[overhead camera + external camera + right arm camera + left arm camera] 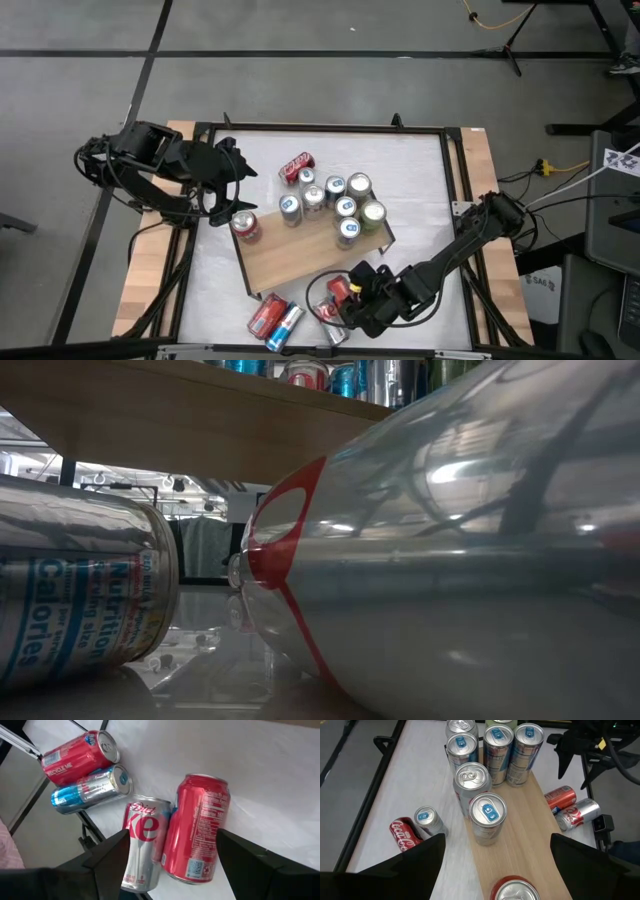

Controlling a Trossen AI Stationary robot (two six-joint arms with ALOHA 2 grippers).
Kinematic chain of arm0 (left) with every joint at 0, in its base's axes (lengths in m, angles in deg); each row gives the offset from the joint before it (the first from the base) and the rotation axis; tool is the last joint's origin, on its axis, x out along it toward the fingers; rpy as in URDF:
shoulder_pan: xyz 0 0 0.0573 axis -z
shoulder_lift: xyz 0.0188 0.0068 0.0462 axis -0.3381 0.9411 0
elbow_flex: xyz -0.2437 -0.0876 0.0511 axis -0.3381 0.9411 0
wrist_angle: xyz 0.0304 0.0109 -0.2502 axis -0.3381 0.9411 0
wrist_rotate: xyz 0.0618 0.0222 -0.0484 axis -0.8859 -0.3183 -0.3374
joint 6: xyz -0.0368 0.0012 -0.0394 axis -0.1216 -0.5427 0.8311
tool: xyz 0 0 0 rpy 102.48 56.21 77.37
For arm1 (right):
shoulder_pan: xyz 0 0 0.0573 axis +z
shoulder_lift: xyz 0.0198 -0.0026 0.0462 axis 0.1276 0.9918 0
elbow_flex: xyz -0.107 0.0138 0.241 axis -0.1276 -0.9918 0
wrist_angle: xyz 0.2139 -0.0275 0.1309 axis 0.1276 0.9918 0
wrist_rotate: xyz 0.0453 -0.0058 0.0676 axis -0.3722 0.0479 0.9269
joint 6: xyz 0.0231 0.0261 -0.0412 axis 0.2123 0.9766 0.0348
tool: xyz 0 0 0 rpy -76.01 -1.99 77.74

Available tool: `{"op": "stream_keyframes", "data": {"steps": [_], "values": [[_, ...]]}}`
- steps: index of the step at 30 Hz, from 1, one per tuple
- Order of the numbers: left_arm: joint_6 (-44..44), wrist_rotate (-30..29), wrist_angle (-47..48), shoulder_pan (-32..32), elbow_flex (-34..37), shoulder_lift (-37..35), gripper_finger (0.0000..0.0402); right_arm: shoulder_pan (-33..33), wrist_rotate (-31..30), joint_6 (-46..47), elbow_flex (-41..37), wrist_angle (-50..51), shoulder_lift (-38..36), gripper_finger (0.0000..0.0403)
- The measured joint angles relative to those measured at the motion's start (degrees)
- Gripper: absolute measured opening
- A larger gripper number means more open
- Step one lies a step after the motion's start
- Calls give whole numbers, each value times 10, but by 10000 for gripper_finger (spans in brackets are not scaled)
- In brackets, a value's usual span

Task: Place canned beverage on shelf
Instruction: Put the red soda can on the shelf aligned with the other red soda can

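High view: left gripper (228, 205) stands open, empty, above a red can (245, 227) on the shelf (300, 255); right gripper (345, 295) stands open over a lying red can (196, 827), not holding it.

Wood shelf (300, 255), upright cans (340, 205) atop

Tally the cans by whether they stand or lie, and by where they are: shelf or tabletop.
Upright cans on the shelf: 8
Upright can on the white tabletop: 1
Lying cans on the tabletop: 5
Total: 14
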State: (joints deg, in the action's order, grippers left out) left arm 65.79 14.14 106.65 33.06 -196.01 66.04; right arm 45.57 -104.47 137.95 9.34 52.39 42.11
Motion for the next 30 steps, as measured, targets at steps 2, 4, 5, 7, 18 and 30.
{"op": "stream_keyframes", "data": {"steps": [2, 4, 5, 7, 18, 30], "values": [[0, 0, 0, 0, 0, 0, 351, 0, -1, 0, -9, -13, 0, 285], [0, 0, 0, 0, 0, 0, 351, 0, -1, 0, -16, -22, 0, 285], [0, 0, 0, 0, 0, 0, 351, 0, -1, 0, -18, -27, 3, 285], [0, 0, 0, 0, 0, 0, 351, 0, -3, 0, -19, -35, 9, 285], [0, -2, 0, 0, 0, 0, 351, 0, 14, 4, -20, -45, 71, 285], [1, -2, 0, 0, 0, 0, 351, -1, 14, 14, -20, -47, 90, 285]]}}
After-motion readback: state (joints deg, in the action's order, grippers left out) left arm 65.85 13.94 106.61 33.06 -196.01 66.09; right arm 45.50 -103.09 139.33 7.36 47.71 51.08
